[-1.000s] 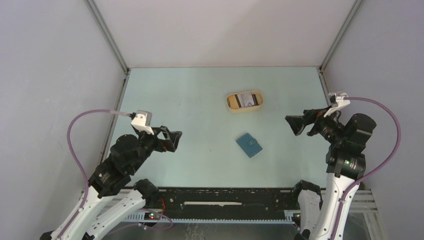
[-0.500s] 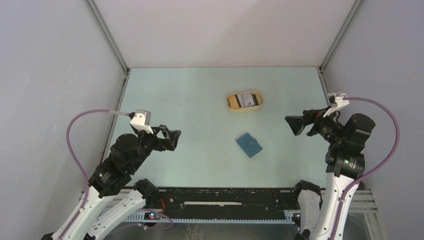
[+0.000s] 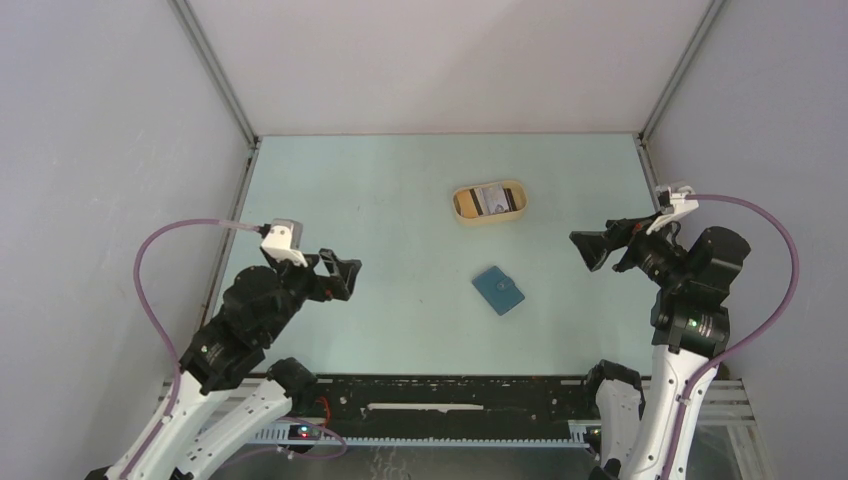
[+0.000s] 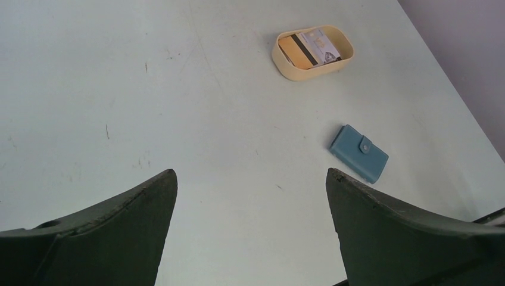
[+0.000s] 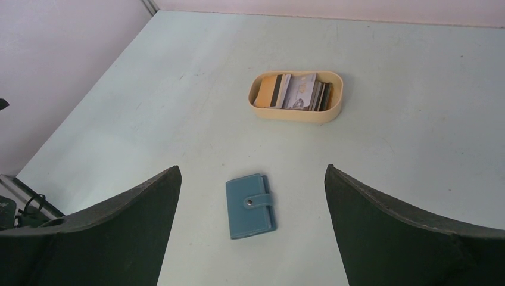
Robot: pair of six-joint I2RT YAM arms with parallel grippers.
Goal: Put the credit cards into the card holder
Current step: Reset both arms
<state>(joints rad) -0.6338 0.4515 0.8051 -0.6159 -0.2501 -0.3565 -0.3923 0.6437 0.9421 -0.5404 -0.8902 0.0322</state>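
lying snapped shut on the pale table (image 3: 380, 190), blue card holder (image 3: 498, 290) between the two arms, tab side up, angled in the top view. sitting well apart behind it, cream oval tray (image 3: 488, 203) with the credit cards (image 5: 295, 90) stacked on edge inside, several of them, exact count hard to tell. hovering above the table at either side, left gripper (image 4: 250, 226) and right gripper (image 5: 253, 223), both spread wide and carrying nothing. fitting two stages alike: cards in the tray waiting to go in, or leftovers beside a holder already loaded and closed; contents of the holder hidden. judging what matters if a card is the target: coming down along the stack's long axis, pinching one card by its upper edge only, keeping clear of the tray wall. for the holder, pinning the body flat while working the snap tab, since likely to slide on the smooth surface.
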